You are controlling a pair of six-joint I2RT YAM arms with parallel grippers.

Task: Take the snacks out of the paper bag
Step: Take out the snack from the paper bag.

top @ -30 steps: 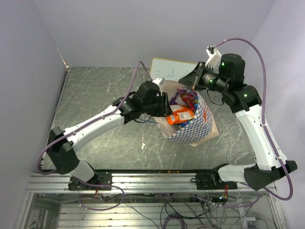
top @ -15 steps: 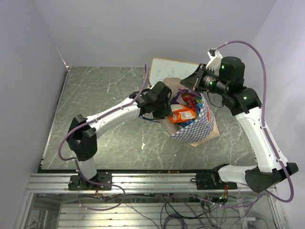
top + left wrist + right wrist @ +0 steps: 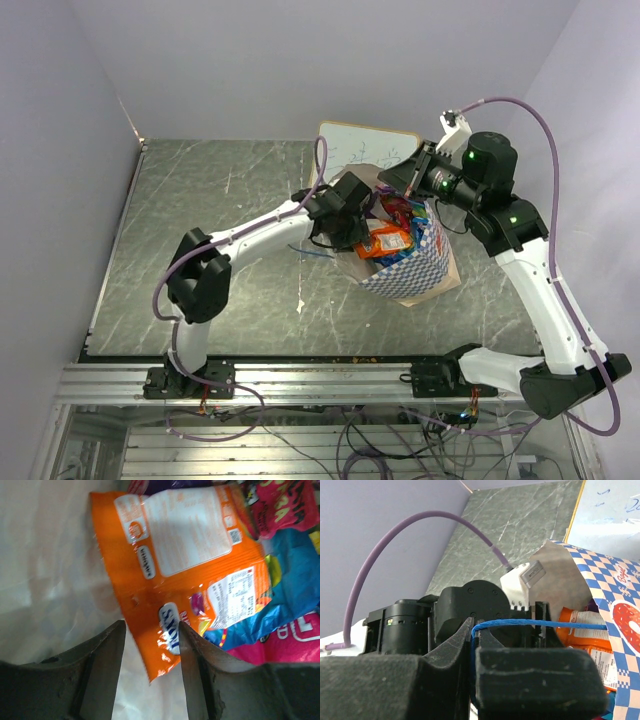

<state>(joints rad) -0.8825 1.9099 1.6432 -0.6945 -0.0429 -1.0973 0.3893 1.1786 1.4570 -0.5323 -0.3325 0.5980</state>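
The paper bag [image 3: 405, 272] stands at mid-table, mouth up, its checked band facing the near edge. Snacks fill it: an orange packet [image 3: 385, 240] on top, red and purple ones [image 3: 398, 208] behind. My left gripper [image 3: 364, 216] reaches into the mouth from the left. In the left wrist view it [image 3: 151, 630] is open, and the lower corner of the orange packet [image 3: 175, 555] lies between the jaws, with a blue packet [image 3: 295, 580] and a pink-red packet [image 3: 282, 505] beyond. My right gripper [image 3: 476, 629] is shut on the bag's blue cord handle [image 3: 545, 624] at the far rim.
A white signboard [image 3: 360, 146] stands upright just behind the bag. The second blue cord handle [image 3: 310, 250] trails on the table left of the bag. Purple walls close the table on the left, back and right.
My left arm has pushed down, into the bag's mouth, and its jaws have widened a little. The right gripper has stayed in place with the handle still pinched.
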